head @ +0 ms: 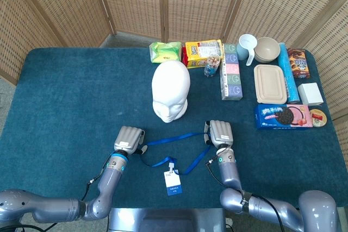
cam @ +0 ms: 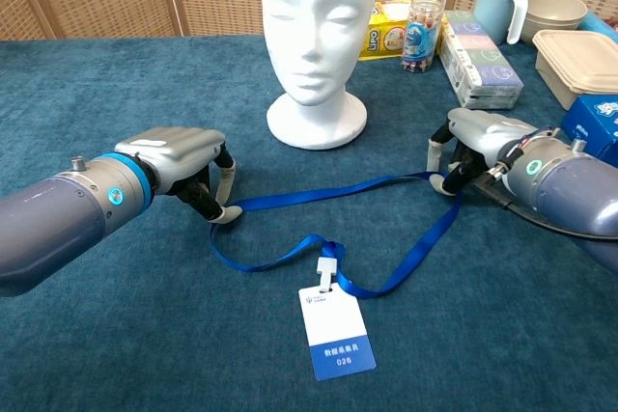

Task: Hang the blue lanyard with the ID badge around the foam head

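The white foam head [head: 171, 91] [cam: 317, 36] stands upright mid-table, facing me. In front of it the blue lanyard [head: 174, 137] [cam: 319, 192] lies on the blue cloth, and its ID badge [head: 172, 182] [cam: 337, 333] lies flat nearest me. My left hand [head: 129, 139] [cam: 183, 166] pinches the strap's left end with curled fingers. My right hand [head: 220, 133] [cam: 483, 142] pinches the strap's right bend. The upper run of strap is nearly straight between the two hands. The lower run sags toward the badge.
Along the back right stand snack bags [head: 202, 52], a clear jar of small snacks, a long box [cam: 480, 63], a mug [cam: 500, 5], a bowl [cam: 553, 7], a lidded lunchbox [head: 270, 83] and a cookie box [head: 283, 116]. Wicker screens stand behind the table.
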Robot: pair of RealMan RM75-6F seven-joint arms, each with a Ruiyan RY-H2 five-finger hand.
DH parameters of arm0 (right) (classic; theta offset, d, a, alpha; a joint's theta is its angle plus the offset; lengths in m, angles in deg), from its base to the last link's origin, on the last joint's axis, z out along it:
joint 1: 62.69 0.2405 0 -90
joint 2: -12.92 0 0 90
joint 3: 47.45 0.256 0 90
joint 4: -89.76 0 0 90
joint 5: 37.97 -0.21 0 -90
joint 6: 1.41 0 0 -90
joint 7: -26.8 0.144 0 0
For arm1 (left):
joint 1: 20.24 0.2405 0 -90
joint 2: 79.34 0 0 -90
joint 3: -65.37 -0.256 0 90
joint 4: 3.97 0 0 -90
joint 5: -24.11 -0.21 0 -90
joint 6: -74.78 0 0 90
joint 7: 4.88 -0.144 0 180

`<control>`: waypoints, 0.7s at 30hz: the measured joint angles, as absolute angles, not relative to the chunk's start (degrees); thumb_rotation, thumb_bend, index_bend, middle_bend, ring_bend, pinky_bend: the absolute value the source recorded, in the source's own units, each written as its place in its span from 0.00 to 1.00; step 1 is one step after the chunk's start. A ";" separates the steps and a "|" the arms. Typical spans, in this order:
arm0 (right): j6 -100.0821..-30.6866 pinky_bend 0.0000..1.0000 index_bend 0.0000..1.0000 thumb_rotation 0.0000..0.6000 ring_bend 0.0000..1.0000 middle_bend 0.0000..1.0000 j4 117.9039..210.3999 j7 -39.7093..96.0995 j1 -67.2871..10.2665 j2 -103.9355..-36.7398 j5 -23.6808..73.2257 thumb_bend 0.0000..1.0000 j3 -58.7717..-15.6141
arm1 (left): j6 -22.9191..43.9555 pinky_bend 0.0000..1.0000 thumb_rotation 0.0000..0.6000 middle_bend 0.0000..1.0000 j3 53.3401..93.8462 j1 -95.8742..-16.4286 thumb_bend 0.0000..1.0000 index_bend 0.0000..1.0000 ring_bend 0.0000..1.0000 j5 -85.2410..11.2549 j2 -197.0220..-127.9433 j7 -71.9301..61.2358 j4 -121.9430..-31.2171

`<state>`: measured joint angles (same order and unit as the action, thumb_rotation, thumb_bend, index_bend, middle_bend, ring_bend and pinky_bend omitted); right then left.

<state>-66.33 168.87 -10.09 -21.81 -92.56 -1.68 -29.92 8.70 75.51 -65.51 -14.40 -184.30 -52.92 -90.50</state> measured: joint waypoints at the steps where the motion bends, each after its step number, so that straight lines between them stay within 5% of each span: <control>1: -66.32 1.00 0.58 1.00 1.00 1.00 168.81 -10.06 -21.80 -92.58 -1.69 0.51 -29.91 | 8.71 1.00 0.76 1.00 75.54 -65.53 0.33 0.61 1.00 -14.31 -184.29 -52.92 -90.41; 21: -66.16 1.00 0.59 1.00 1.00 1.00 168.35 -9.49 -21.72 -92.81 -1.84 0.51 -29.78 | 8.80 1.00 0.76 1.00 75.39 -65.92 0.33 0.67 1.00 -13.14 -184.34 -53.65 -89.73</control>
